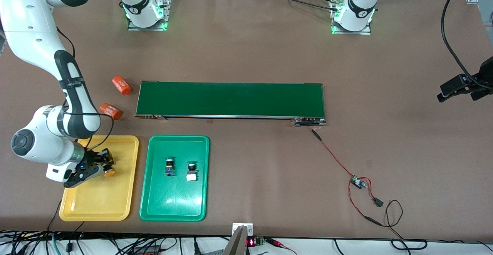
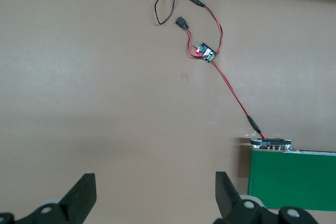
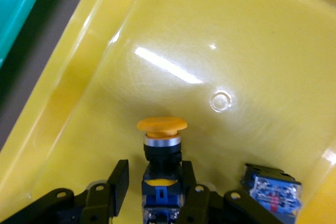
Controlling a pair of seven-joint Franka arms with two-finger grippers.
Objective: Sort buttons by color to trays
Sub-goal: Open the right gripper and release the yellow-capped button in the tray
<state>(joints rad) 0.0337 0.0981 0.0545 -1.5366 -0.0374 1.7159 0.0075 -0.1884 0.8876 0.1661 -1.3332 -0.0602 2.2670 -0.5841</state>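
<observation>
My right gripper is low in the yellow tray, open. A yellow-capped button lies between its fingers; one finger stands clear of the body and the other sits against it. The blue-black body of a second button lies beside it in the same tray. Two more buttons lie in the green tray. My left gripper hangs open and empty over bare table at the left arm's end, waiting.
A long dark-green conveyor belt runs across the middle of the table. Two orange cylinders lie off its end by the right arm. A red wire leads to a small circuit board. Cables line the front edge.
</observation>
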